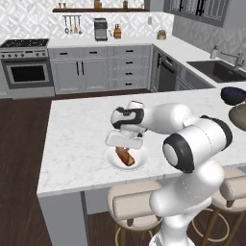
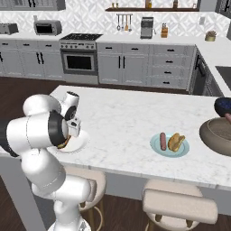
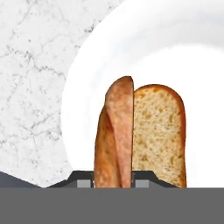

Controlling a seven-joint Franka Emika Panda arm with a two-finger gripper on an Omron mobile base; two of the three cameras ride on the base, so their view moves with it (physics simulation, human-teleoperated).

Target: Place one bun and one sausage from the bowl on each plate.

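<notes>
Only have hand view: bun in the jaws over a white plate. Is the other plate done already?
Observer: Yes. The pale blue plate holds a sausage and a bun side by side.
Operator: Where is it relative to the white one?
Observer: Further along the same marble island, to the robot's right. The white plate sits near the island's front edge.
Operator: And the bowl?
Observer: The stone bowl is past the pale blue plate at the island's right end, with a dark blue bowl just behind it.
</notes>
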